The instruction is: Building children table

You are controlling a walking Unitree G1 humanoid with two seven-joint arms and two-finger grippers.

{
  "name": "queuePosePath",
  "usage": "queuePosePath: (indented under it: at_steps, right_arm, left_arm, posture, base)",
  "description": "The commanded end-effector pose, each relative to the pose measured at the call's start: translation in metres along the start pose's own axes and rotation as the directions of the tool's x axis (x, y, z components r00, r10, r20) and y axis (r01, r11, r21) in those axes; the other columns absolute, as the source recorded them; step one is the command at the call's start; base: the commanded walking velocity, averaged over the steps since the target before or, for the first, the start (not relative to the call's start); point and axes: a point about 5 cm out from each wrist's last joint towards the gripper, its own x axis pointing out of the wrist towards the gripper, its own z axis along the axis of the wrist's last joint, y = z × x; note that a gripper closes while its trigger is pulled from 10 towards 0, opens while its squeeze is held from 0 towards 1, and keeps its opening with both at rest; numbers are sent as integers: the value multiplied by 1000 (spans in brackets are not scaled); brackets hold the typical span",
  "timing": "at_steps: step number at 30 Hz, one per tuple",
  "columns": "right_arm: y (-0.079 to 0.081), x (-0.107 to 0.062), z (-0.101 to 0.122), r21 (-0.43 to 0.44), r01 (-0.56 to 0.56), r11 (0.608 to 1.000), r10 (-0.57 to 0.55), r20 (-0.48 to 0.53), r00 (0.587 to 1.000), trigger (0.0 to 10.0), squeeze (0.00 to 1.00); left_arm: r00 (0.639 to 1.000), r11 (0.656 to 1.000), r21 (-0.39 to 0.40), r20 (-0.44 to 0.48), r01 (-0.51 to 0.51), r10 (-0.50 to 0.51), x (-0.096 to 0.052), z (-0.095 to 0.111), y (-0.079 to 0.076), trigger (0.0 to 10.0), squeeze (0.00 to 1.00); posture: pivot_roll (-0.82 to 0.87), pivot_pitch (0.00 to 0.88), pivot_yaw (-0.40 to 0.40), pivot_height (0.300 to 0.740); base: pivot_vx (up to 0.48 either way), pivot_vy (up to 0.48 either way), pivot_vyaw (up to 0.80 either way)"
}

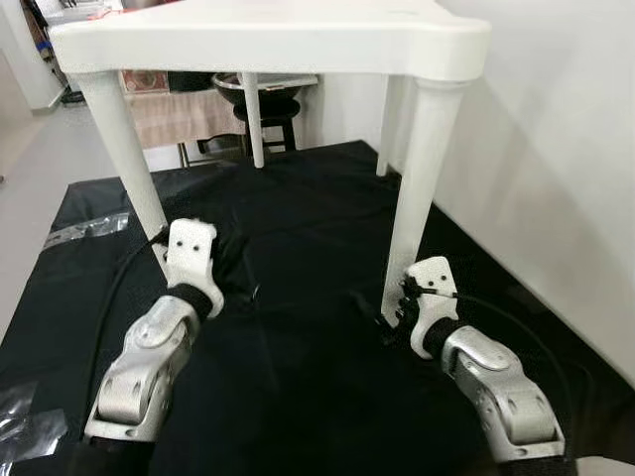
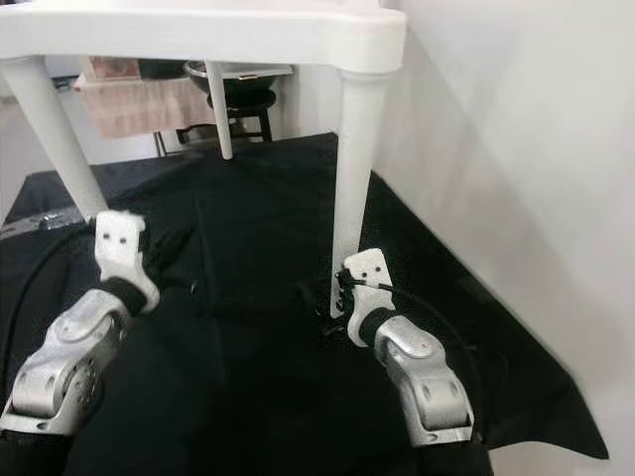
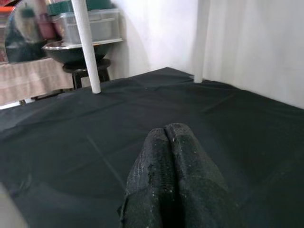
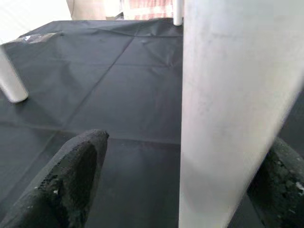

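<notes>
We stand before a white children's table (image 1: 298,40) upright on a black cloth (image 1: 298,228), our arms low at its two near legs.

Going left to right: our left gripper (image 3: 173,178) lies low over the cloth just beside the near left leg (image 1: 124,149), its two black fingers (image 3: 152,175) pressed together on nothing. Past them stand the far left leg (image 3: 85,45) and the far right leg (image 3: 202,40), both planted on the cloth, with a dark bowl on a stool (image 3: 78,52) behind. On the right, our right gripper (image 4: 183,175) straddles the near right leg (image 4: 228,118) close to its foot — one finger (image 4: 71,175) stands clear on one side, the other on the far side of the leg, so the jaws are spread and we cannot see either pad pressing the plastic. A white wall (image 1: 556,169) runs close along the table's right side.
</notes>
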Motion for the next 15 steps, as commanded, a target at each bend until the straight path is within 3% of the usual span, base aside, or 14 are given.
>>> queuePosePath:
  at_steps: [1, 5, 12, 13, 14, 15]
  right_arm:
    - [-9, -12, -9, 13, 28, 1000, -28, -34, 999, 10000, 1000]
    - [-26, -32, -21, 1, 98, 995, -97, -83, 992, 10000, 1000]
    - [-29, -39, -28, -12, 92, 996, -92, -139, 986, 10000, 1000]
    - [-29, -39, -29, -13, 90, 996, -91, -146, 985, 10000, 486]
    - [-29, -39, -29, -13, 90, 996, -91, -146, 985, 10000, 486]
    - [-29, -40, -30, -9, 88, 996, -88, -152, 984, 10000, 0]
  left_arm:
    - [996, 1000, 11, -87, -26, 27, -10, -22, 2, 10000, 0]
    - [982, 998, 5, -179, -57, 57, -25, -49, 3, 10000, 0]
    - [977, 997, 20, -198, -75, 77, -28, -58, 4, 10000, 0]
    - [977, 997, 19, -198, -79, 81, -29, -59, 4, 10000, 0]
    - [977, 997, 19, -198, -79, 81, -29, -59, 4, 10000, 0]
    - [975, 996, 20, -203, -91, 94, -31, -61, 6, 10000, 0]
  posture:
    - [-100, 0, -7, 740]
    - [-113, 0, 1, 740]
    - [-117, 0, 3, 740]
    - [-117, 0, 1, 740]
    - [-117, 0, 1, 740]
    - [-114, 0, -2, 740]
  base:
    - [0, 0, 0]
    - [0, 0, 0]
    - [0, 0, 0]
    - [0, 0, 0]
    - [0, 0, 0]
    - [0, 0, 0]
